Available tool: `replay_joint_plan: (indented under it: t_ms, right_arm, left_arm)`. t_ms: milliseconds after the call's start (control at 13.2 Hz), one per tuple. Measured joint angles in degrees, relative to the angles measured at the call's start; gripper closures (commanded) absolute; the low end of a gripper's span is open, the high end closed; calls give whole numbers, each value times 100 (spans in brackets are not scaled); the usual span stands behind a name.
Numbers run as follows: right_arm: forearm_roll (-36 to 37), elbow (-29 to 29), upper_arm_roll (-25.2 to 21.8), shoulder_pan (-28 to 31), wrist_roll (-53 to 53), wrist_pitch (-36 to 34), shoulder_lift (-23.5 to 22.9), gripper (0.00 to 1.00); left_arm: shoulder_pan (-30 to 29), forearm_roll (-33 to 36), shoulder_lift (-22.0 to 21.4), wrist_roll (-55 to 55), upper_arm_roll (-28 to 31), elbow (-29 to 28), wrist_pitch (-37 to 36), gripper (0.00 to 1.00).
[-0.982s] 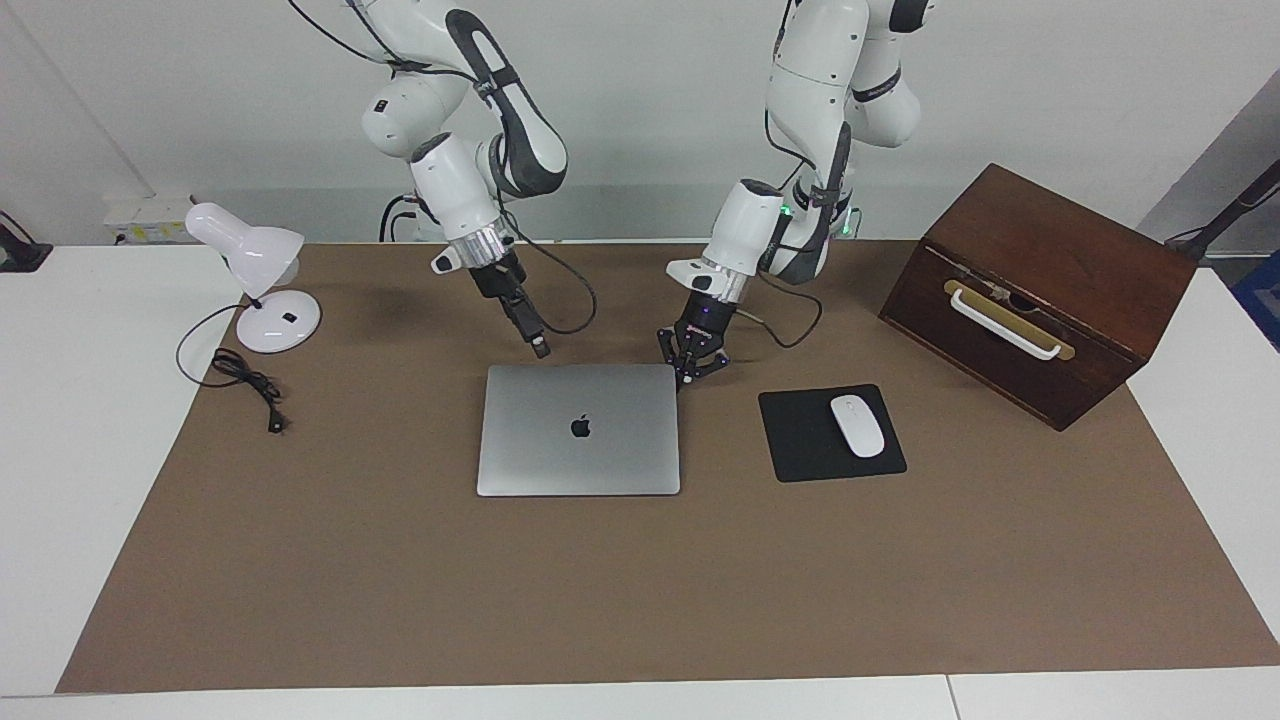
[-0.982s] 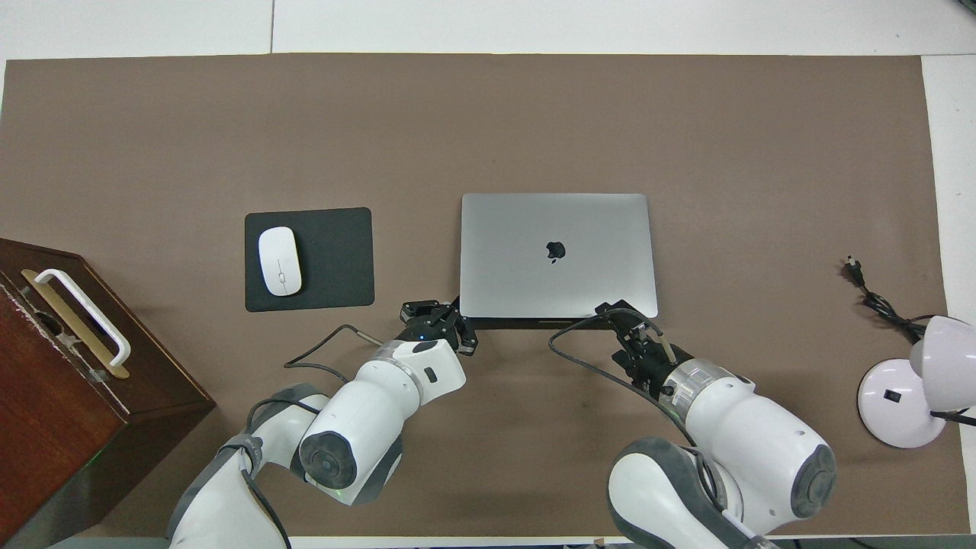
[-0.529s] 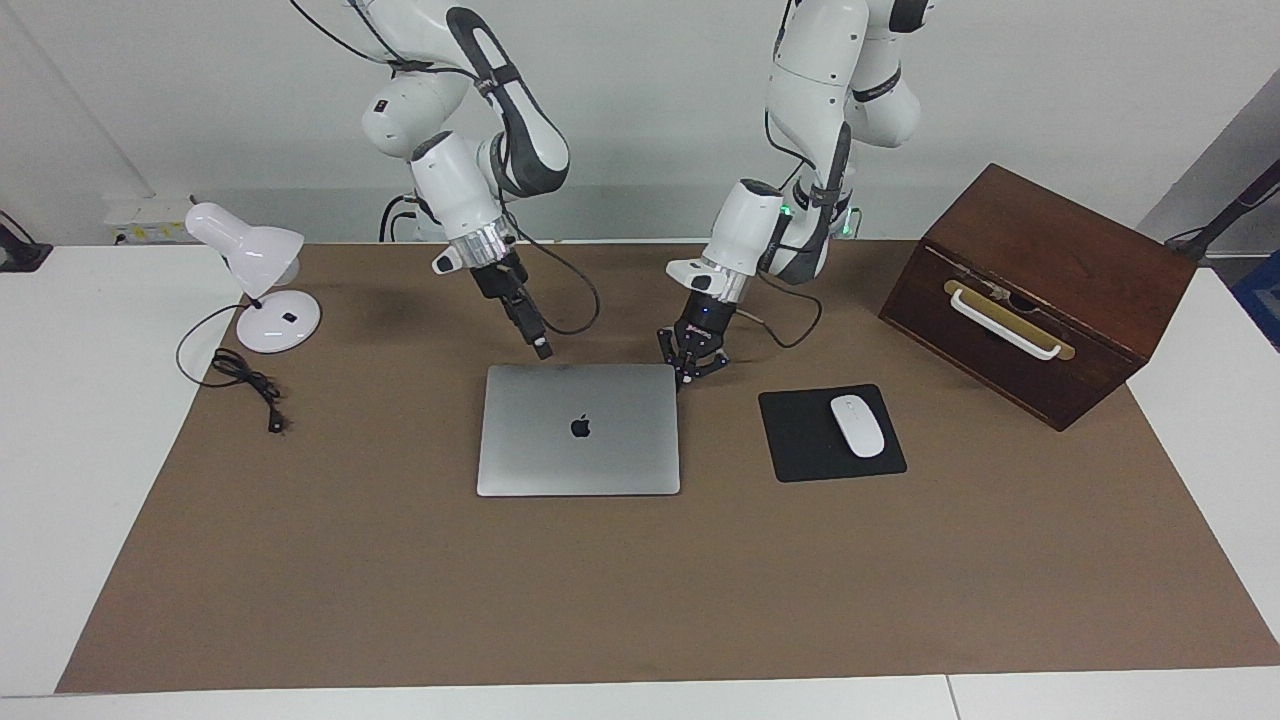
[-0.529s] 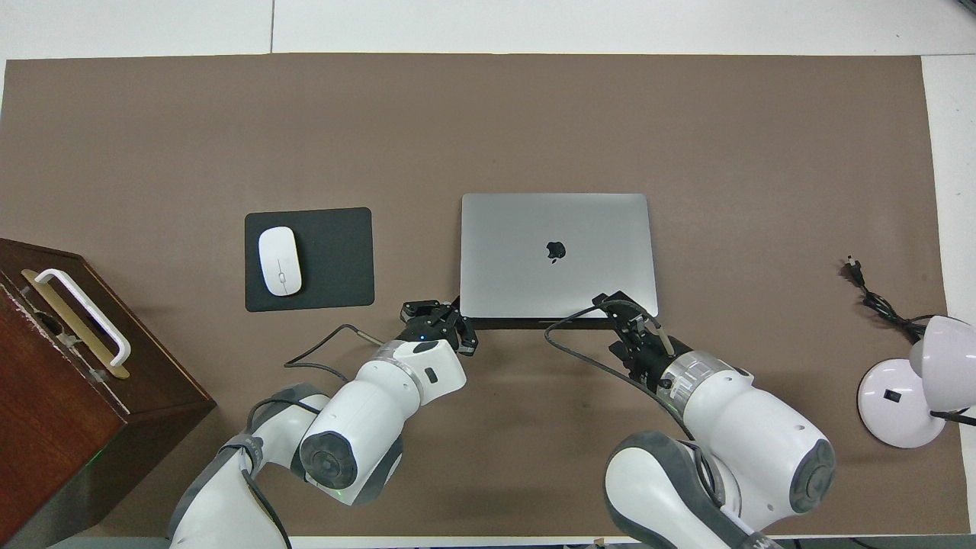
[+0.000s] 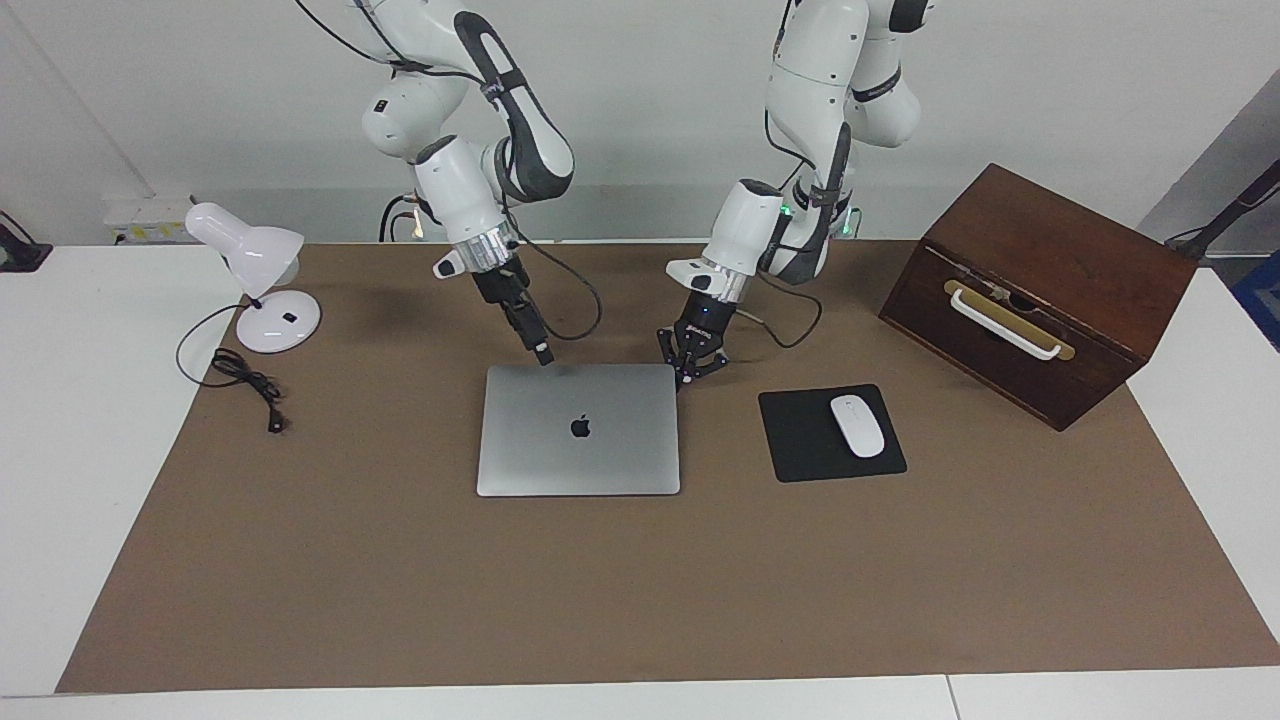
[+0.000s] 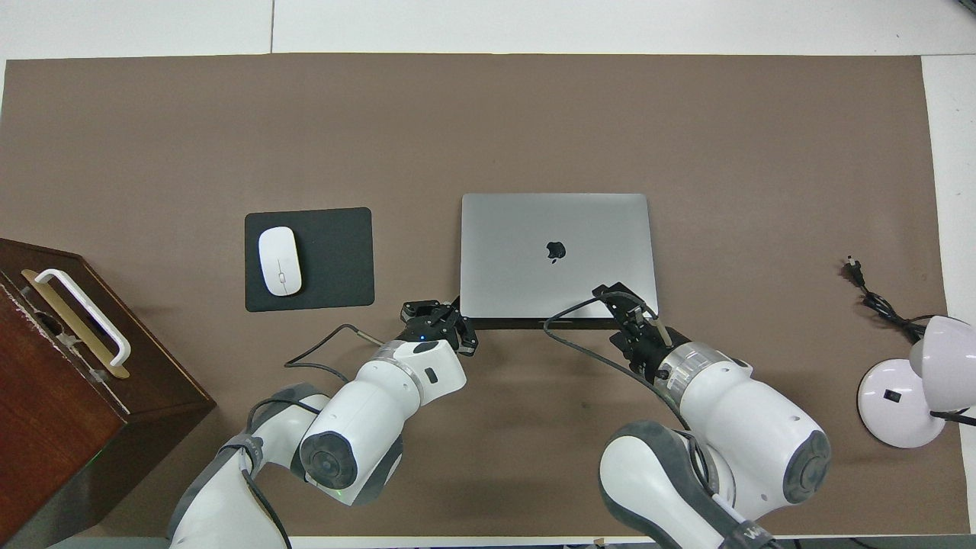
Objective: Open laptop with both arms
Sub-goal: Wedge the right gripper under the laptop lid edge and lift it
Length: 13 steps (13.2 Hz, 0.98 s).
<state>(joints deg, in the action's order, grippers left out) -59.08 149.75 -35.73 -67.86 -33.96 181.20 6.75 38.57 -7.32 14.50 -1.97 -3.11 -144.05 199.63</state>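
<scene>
A dark apple logo (image 5: 580,427) marks the middle of the closed laptop (image 5: 578,470) lid. No words, numbers or labels can be read anywhere else on the surface.

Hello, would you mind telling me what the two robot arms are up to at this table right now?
Both arms are working on the closed laptop, which lies flat on the brown mat. The left gripper, shut, sits at the laptop's corner nearest the robots, toward the mouse pad. The right gripper is just over the same edge, toward the lamp. The lid is not yet lifted.
</scene>
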Motion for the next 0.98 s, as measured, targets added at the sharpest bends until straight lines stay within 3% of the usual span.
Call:
replay_joint_plan:
  t_ms: [604,982]
  right_arm:
    - [-150,-238,-185,-3,66,-3,-225,0]
    - [-984,-247,252,-49,116,-3,-227,0]
  left_arm:
    - [0,16,4,8,3,1,2,100]
    - [4,20,5,25,5,1,4,100]
